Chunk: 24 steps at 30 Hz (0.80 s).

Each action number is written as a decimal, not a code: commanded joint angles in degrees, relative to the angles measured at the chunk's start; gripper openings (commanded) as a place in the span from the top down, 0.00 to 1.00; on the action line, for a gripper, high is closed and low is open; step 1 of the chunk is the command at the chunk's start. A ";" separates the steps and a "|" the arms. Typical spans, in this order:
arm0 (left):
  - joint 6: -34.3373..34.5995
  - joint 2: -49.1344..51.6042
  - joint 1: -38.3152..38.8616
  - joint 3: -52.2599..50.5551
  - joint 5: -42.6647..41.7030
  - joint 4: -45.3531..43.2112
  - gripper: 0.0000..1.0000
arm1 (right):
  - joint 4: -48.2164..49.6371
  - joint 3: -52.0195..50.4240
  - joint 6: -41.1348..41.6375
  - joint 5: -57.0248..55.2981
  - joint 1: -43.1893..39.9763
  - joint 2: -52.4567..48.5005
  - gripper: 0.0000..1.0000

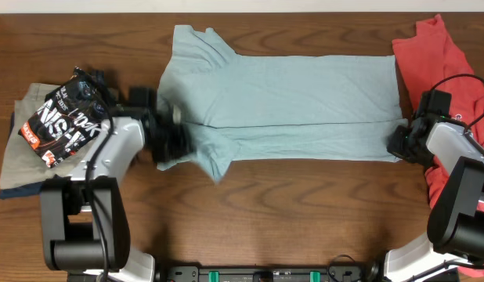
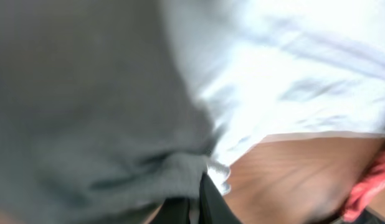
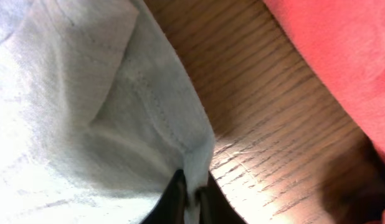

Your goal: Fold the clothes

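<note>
Cloth spans the middle of the overhead view: the pale blue-grey T-shirt (image 1: pixel 305 94) lies flat and sideways on the dark wood-grain table (image 1: pixel 305 204), its near long edge doubled over in a soft band. The left gripper (image 1: pixel 173 139) sits at the T-shirt's sleeve end on the near side, and the right gripper (image 1: pixel 399 142) at the near corner of its hem end; from above neither grip can be judged. Beyond the hem end lies a red shirt (image 1: pixel 438 55); beyond the sleeve end, a black printed package (image 1: pixel 66 117) tops a folded pile (image 1: pixel 19 160). The left wrist view, badly blurred, supplies what the top view lacks: dark fingers (image 2: pixel 174 211) pressed together on a bunched fold of the T-shirt (image 2: pixel 292 81), shaded grey on one side and washed white on the other. The right wrist view is sharp: fine knit, a stitched hem line, and the T-shirt's corner (image 3: pixel 192 155) pinched between two black fingers (image 3: pixel 172 199) closed tight on it, with a strip of striped wood between T-shirt and red shirt (image 3: pixel 342 50).
</note>
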<state>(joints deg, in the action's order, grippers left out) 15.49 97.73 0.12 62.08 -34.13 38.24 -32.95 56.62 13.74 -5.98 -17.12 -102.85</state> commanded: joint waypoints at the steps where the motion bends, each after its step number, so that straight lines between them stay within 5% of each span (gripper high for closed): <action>1: 5.25 -2.49 -0.07 9.55 -2.58 -7.93 0.93 | -1.09 -2.67 0.59 0.31 -0.81 -2.91 0.87; 4: 10.93 -2.49 -0.37 12.70 3.48 -18.21 0.94 | -1.36 -2.34 0.59 1.14 -0.83 -2.91 0.79; 5: 12.85 -2.49 -0.44 12.85 4.61 -20.50 0.84 | -1.53 -2.23 0.59 1.14 -0.81 -2.89 0.75; 7: 14.45 -2.49 -0.42 12.83 4.61 -21.27 0.44 | -1.77 -2.01 0.59 1.14 -0.83 -2.80 0.62; 8: 14.43 -2.49 -0.28 12.83 4.61 -19.61 0.39 | -1.81 -1.90 0.59 1.16 -0.81 -2.75 0.58; 17: 7.34 -2.47 2.32 9.46 8.35 -1.42 0.39 | -5.07 5.66 0.59 2.64 -0.83 0.13 0.51; 19: 6.58 -2.40 2.97 8.22 12.33 0.42 0.39 | -4.96 7.85 0.59 4.46 -0.83 0.98 0.40; 24: 6.62 -1.97 3.61 3.63 20.59 -0.35 0.39 | -2.99 10.80 -0.68 7.56 -0.81 1.11 0.39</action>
<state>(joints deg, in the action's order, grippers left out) 23.66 94.94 3.70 67.81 -20.64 38.33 -36.56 66.02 14.02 -1.02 -18.24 -102.96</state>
